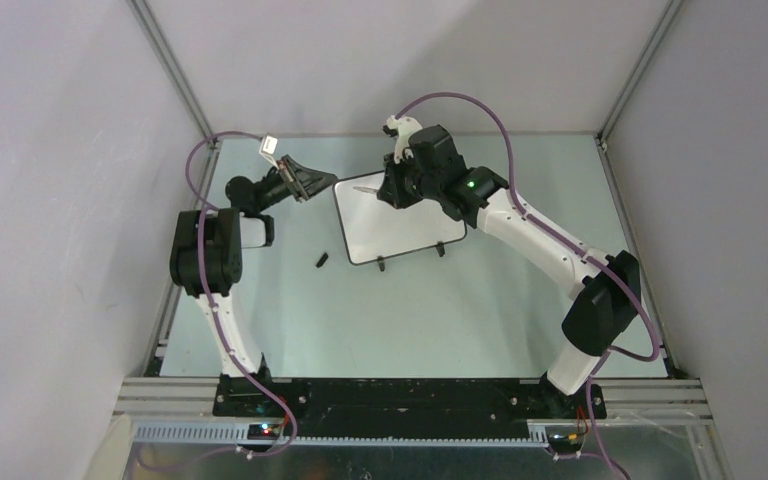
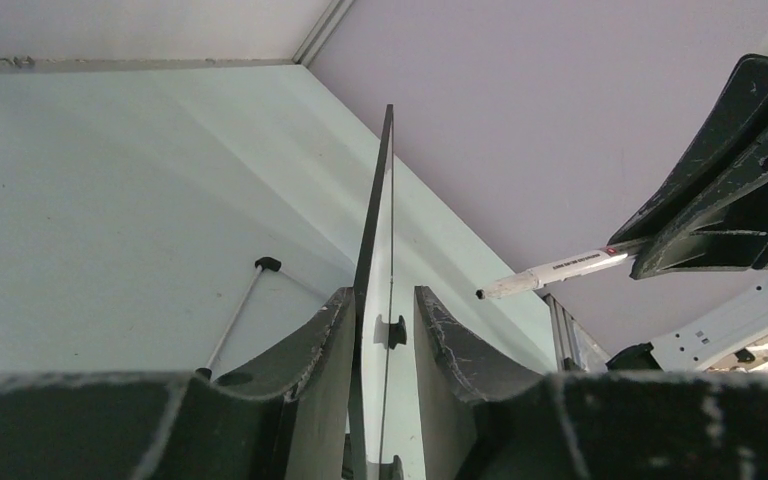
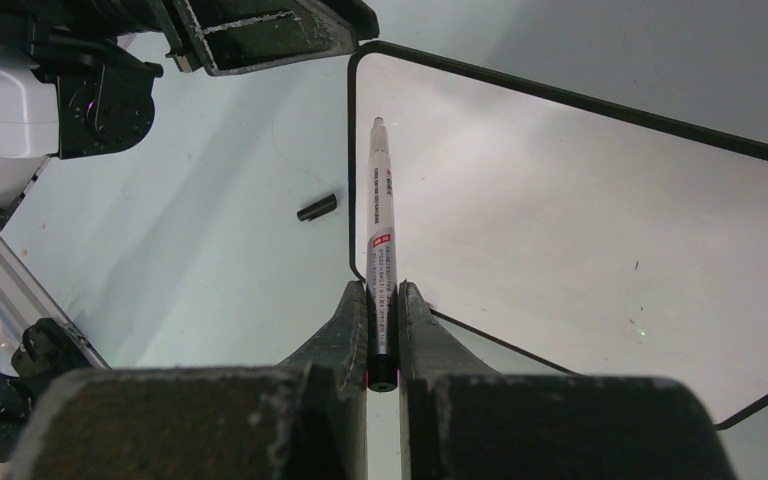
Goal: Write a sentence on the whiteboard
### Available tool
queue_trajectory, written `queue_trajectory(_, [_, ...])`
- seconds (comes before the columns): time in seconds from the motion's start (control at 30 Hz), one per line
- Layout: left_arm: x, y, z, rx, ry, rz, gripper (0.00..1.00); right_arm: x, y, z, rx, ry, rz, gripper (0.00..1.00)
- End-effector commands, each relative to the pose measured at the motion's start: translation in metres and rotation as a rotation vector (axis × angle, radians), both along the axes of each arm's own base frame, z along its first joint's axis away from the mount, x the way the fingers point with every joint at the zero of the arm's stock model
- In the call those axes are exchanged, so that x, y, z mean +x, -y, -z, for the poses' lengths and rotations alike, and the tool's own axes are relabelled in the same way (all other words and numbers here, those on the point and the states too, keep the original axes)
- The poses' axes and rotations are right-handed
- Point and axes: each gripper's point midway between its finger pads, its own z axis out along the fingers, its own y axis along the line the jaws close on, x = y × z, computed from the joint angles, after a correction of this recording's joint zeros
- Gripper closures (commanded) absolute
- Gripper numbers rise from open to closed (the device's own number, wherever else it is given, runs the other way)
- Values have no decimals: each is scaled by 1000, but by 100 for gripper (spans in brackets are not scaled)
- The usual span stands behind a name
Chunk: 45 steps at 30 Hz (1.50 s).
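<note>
Two arms rise from the near edge and bend inward. One loose cap (image 1: 322, 260) lies on the surface (image 1: 360, 320), just off the near-left corner of the one whiteboard (image 1: 400, 235), which stands mid-surface on two feet (image 1: 381, 264). The right gripper (image 3: 382, 295) pinches the single marker (image 3: 381, 220) between its fingers, tip just short of the board face. The left gripper (image 2: 384, 300) reaches the far-left corner, fingers straddling the edge — whether they press it cannot be told. Open surface lies nearward; the walls (image 1: 380, 60) stand close behind.
</note>
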Motion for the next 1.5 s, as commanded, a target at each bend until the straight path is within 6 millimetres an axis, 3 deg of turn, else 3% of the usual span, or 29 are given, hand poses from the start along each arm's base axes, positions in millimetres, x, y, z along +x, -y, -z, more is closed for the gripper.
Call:
queue_trajectory(0.0, [1,-2,-2,16,27,-8,67,1,0,-32,43,61,-8,100])
queue_trajectory(0.57, [1,-3,4,24,-10,-18,65,0,0,-36,50,63,-10,100])
queue_trajectory(0.87, [-4,7,8,28,-27,24,68,-1,1,-38,49,66,-9,100])
queue_trajectory(0.97, [-7,9,8,32,-24,35,73,0,1,-39,52,66,-8,100])
queue_trajectory(1.2, [-8,12,7,38,-15,52,99,1,-5,-33,37,61,-7,100])
queue_trajectory(1.47, [-9,13,5,31,5,53,100,3,-18,-24,-43,104,20,100])
